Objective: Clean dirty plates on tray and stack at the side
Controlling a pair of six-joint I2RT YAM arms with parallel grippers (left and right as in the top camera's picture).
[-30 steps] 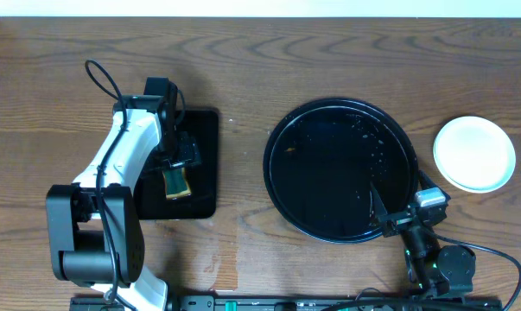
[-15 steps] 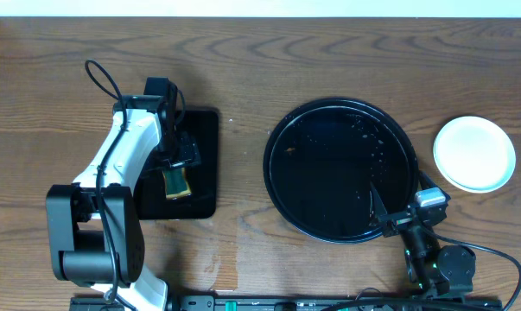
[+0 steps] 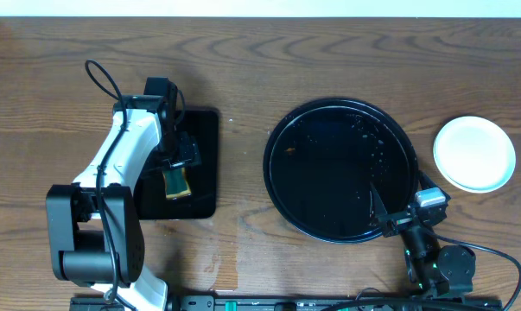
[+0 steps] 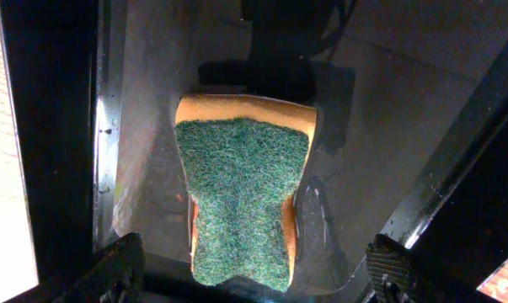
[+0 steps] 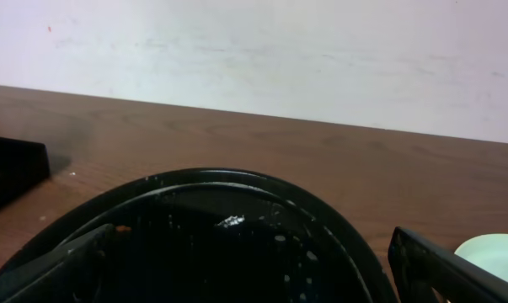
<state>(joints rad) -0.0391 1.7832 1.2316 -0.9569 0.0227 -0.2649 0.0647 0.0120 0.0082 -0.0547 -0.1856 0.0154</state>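
- Large round glossy black tray: raised rim, mirror-like floor, sits right of centre on the brown wood-grain table.
- The tray floor carries scattered pale specks toward the upper right and one small orange fleck near the left rim.
- Stack of round shallow pale plates: matte and smooth, on the table just beside the tray's right rim and apart from it. The top plate looks clean; I cannot tell how many lie in the stack.
- Smaller rectangular black tray, left of centre, holds an hourglass-shaped sponge with a coarse green scouring face on orange-yellow foam. It lies flat, green side up.
- Left gripper: hangs over the sponge with jaws spread wide. The dark textured fingers stand to either side, clear of the foam, holding nothing.
- Right gripper: jaws fully apart, holding nothing, well above the round tray's lower right rim, facing across it toward the white wall.
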